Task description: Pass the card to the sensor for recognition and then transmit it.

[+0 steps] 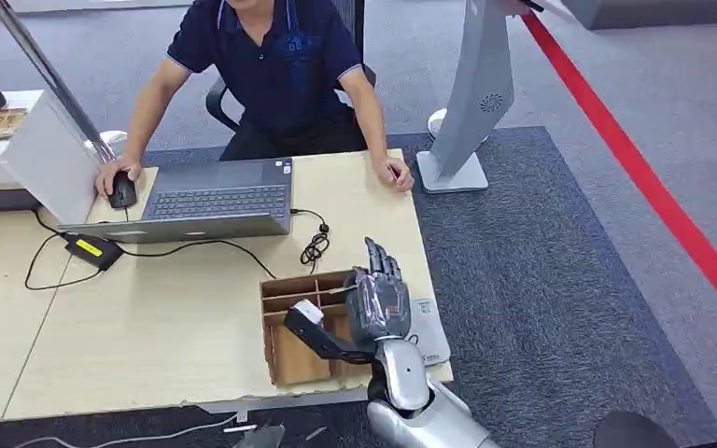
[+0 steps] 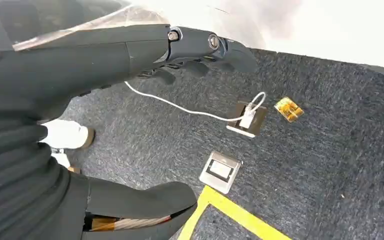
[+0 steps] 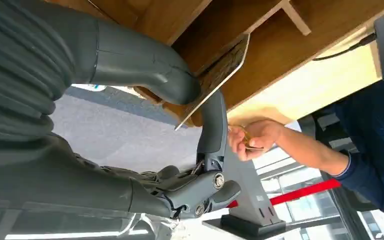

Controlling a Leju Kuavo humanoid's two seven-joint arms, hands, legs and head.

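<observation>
— What's around the robot's right hand from where you stand?

— The wooden table runs under it and off to its left. Beyond the fingertips a person sits at a laptop, one hand on a mouse, the other resting on the table edge. Further out and to the right stands a grey sensor stand on the dark carpet. A coiled black cable lies between the laptop and the hand.

— And how is the hand set?

— The arm comes up from below, palm side down, over the right part of a wooden divided box. In the right wrist view the thumb and a finger pinch a thin card by its edge, the card tilted in the mouth of a box slot; the other fingers are stretched out.

— The left hand?

— It hangs over the carpet with its fingers loosely curled, holding nothing.

— Anything in the box?

— I can't tell what else is in the slots.
</observation>
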